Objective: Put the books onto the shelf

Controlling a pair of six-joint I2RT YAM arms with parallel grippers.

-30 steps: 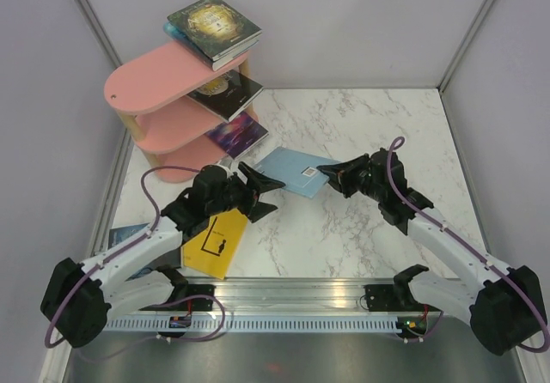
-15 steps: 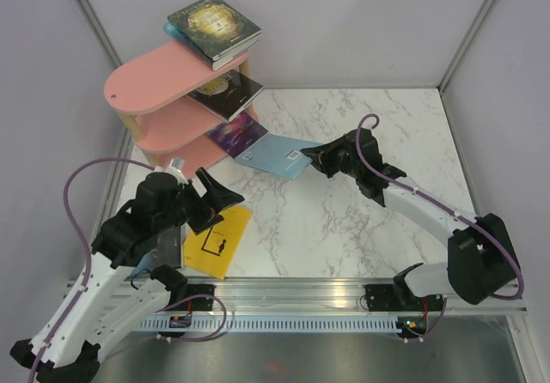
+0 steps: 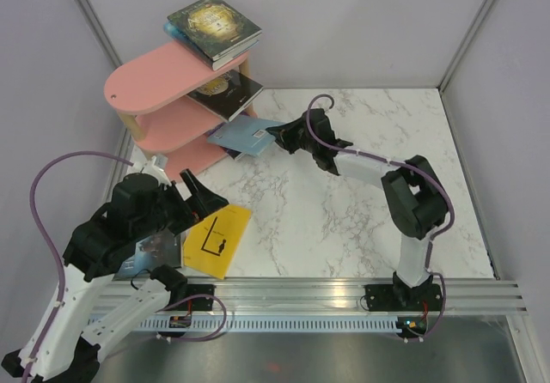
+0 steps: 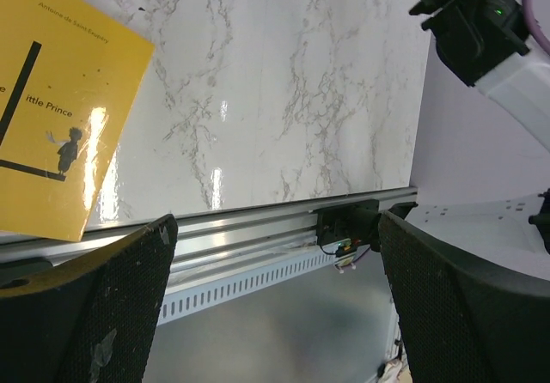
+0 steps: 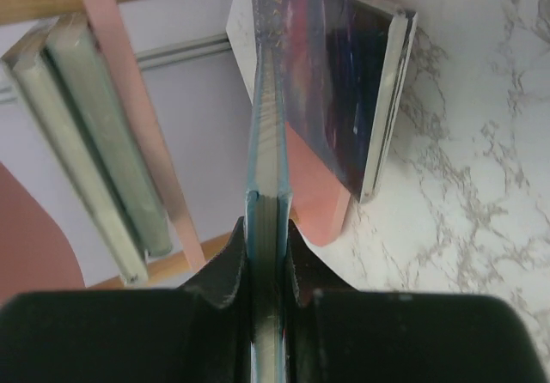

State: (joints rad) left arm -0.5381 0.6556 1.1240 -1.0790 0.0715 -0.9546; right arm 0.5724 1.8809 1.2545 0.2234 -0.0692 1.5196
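Top external view: two arms over a marble bench (image 3: pixel 344 220), with the pink shelf (image 3: pixel 150 78) at the far-left corner.

(a) Right arm (image 3: pixel 369 164), reaching toward the shelf. Its jaws are closed on one edge of the light blue book (image 3: pixel 245 134) and hold it at the open end of the lowest tier. The right wrist view shows this book (image 5: pixel 266 211) edge-on, pinched between the two fingers (image 5: pixel 219 280).

(b) Left arm (image 3: pixel 129 220), raised above the near-left part of the bench. Its jaws are spread wide and hold nothing. In the left wrist view both fingers (image 4: pixel 94 306) stand well apart over bare marble and the front rail.

(c) Yellow book (image 3: pixel 217 241), flat on the bench near the near edge, beside the left jaws and not touching them.

(d) Gold-moon book (image 3: pixel 213 22), stacked on a teal one on the top tier. A dark book (image 3: pixel 225 91) lies on the middle tier.

(e) Purple book (image 5: pixel 344 82), on the lowest board and overhanging its end. From above it is almost wholly covered by the light blue book, and contact between the two cannot be determined.

(f) Near-left corner: a further book (image 3: pixel 146 254), largely hidden under the left arm, its cover indistinct.
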